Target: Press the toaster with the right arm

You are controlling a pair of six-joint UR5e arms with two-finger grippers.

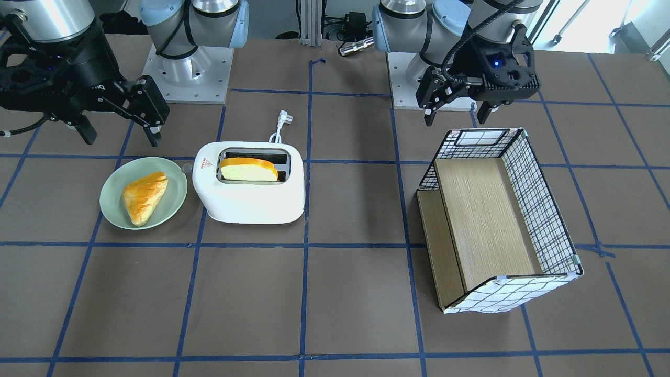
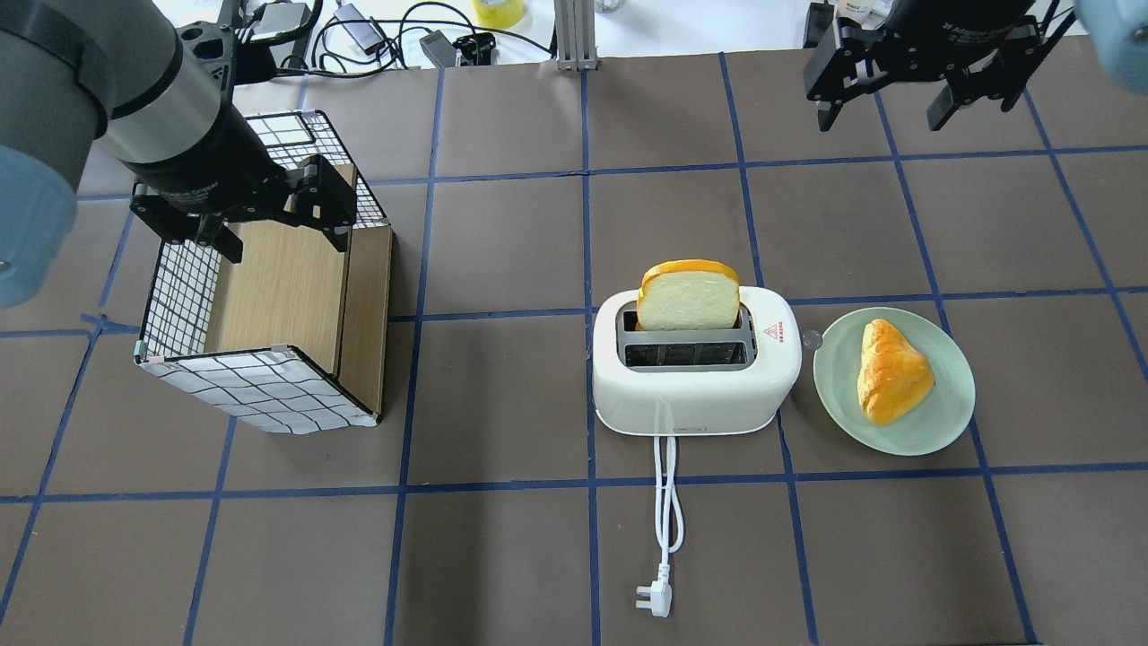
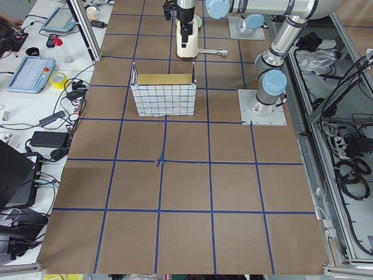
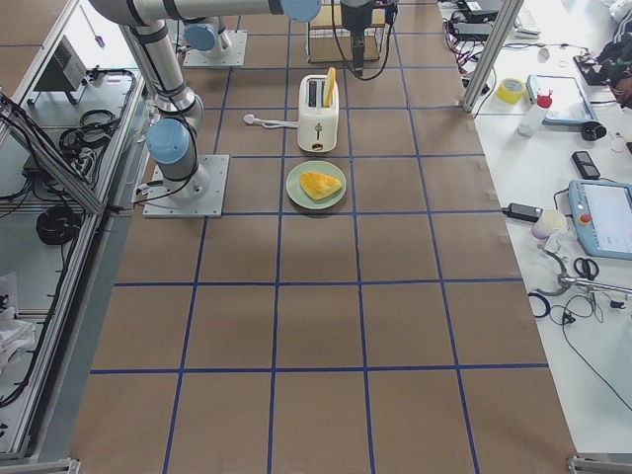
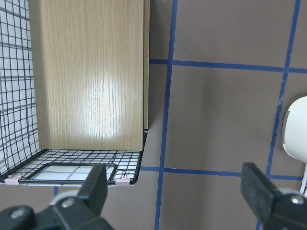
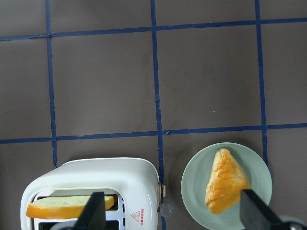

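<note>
The white toaster (image 1: 251, 201) stands mid-table with a slice of bread (image 1: 248, 170) upright in one slot; it also shows in the overhead view (image 2: 691, 395). Its small grey lever (image 2: 812, 339) is on the end facing the plate. Its cord runs to a plug (image 2: 655, 597). My right gripper (image 2: 883, 103) hangs open and empty, high above the table and apart from the toaster, on the far side of the plate; in the front view the right gripper (image 1: 120, 133) is at the upper left. My left gripper (image 2: 282, 242) is open and empty over the checked box (image 2: 269, 296).
A pale green plate (image 2: 951, 404) with a golden pastry (image 2: 888, 372) sits right beside the toaster's lever end. The checked wire-and-wood box (image 1: 487, 220) lies on its side on the robot's left. The arm bases (image 1: 188, 78) stand at the table's back edge.
</note>
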